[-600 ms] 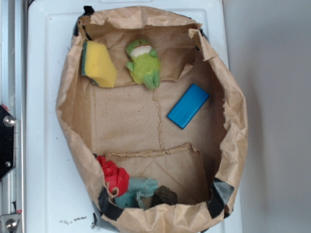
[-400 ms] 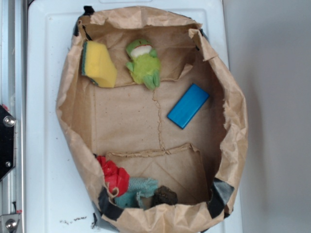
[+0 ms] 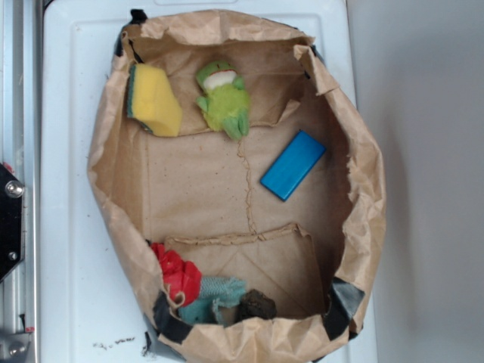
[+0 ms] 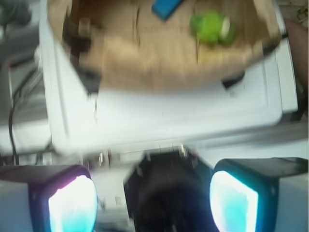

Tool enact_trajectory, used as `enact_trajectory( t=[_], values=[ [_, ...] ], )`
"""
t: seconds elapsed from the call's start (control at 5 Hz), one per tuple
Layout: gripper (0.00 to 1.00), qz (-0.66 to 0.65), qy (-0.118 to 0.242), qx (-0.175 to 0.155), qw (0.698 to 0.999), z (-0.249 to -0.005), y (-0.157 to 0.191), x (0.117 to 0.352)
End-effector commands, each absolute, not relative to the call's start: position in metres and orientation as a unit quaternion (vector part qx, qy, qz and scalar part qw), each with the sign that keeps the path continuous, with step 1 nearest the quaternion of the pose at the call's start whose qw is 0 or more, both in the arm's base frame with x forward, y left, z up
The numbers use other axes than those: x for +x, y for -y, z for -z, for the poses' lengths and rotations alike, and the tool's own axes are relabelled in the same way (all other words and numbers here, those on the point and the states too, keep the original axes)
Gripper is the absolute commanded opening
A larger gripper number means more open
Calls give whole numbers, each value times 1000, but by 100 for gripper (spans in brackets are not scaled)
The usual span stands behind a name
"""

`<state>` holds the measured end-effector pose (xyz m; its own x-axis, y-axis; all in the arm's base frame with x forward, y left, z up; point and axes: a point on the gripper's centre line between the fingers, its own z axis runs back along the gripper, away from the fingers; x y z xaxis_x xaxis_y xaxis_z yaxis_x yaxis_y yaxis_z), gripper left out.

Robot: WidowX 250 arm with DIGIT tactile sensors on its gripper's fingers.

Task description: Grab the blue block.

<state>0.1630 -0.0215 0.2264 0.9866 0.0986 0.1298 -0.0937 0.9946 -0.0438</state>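
The blue block is a flat bright blue slab lying slantwise on the paper floor at the right of the brown paper bag. The blurred wrist view shows only its end at the top edge. My gripper is open, its two pale fingertips spread wide with nothing between them. It hangs outside the bag, well away from the block, over the white table's edge. The exterior view does not show the gripper.
A yellow sponge and a green plush toy lie at the bag's far end. A red item, a teal cloth and a dark lump sit at the near end. The bag's walls stand up all round. Metal hardware lines the left edge.
Nothing inside the bag has moved. The metal part at the lower left edge of the exterior view has not shifted.
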Motion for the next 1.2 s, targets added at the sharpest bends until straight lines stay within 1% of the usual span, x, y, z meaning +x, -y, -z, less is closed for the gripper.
enact_trajectory(
  t=[0.0, 0.2, 0.4, 0.6, 0.8, 1.0],
  values=[
    [100, -78, 108, -26, 991, -216, 19, 236],
    [100, -81, 134, -42, 987, -201, 8, 257],
    [100, -72, 150, -73, 983, -195, 0, 267],
    [100, -101, 145, -59, 983, -183, -7, 285],
    [100, -137, 136, -65, 979, -173, -12, 295],
    [100, -210, 150, -86, 962, -166, -16, 300]
  ],
)
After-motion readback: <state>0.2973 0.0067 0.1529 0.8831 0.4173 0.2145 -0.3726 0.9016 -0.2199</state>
